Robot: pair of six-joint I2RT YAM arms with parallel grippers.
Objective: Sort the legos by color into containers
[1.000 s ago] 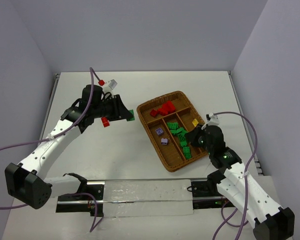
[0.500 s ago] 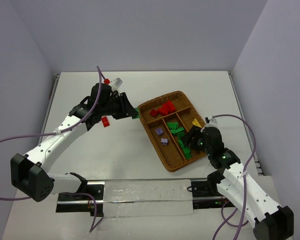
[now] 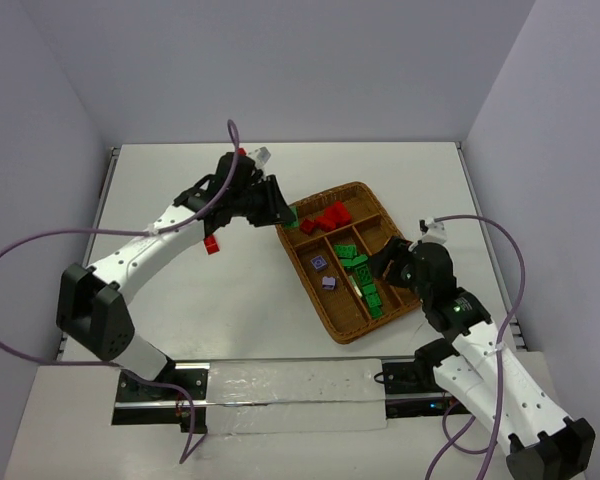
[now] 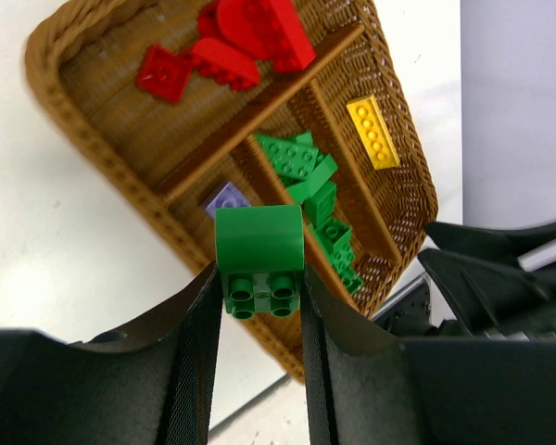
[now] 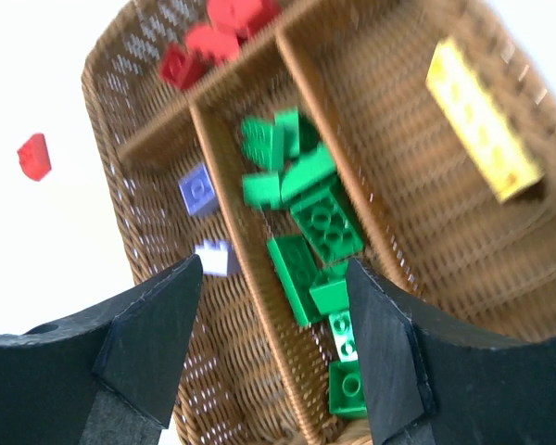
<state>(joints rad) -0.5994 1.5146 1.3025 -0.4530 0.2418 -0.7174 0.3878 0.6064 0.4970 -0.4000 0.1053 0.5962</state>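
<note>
Though hidden overhead, yellow lego (image 5: 482, 120), wrist views

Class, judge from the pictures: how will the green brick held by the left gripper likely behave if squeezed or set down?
The green brick looks like hard moulded plastic, so it probably won't flex in the left gripper. Its smooth rounded face may let it slip or rock when set down.

Right wrist view comes through fairly sharp: the green legos (image 5: 301, 199) stand apart from one another and the yellow brick (image 5: 482, 120) shows its studs. The red bricks (image 5: 232, 14) are clipped by the top edge, the wicker tray (image 5: 107, 88) by the top and right. On the left wrist, the purple brick (image 4: 224, 198) sits half covered by the green brick (image 4: 259, 250), whose sides tuck behind the fingers (image 4: 196, 352) of the left gripper (image 4: 259, 283)
</note>
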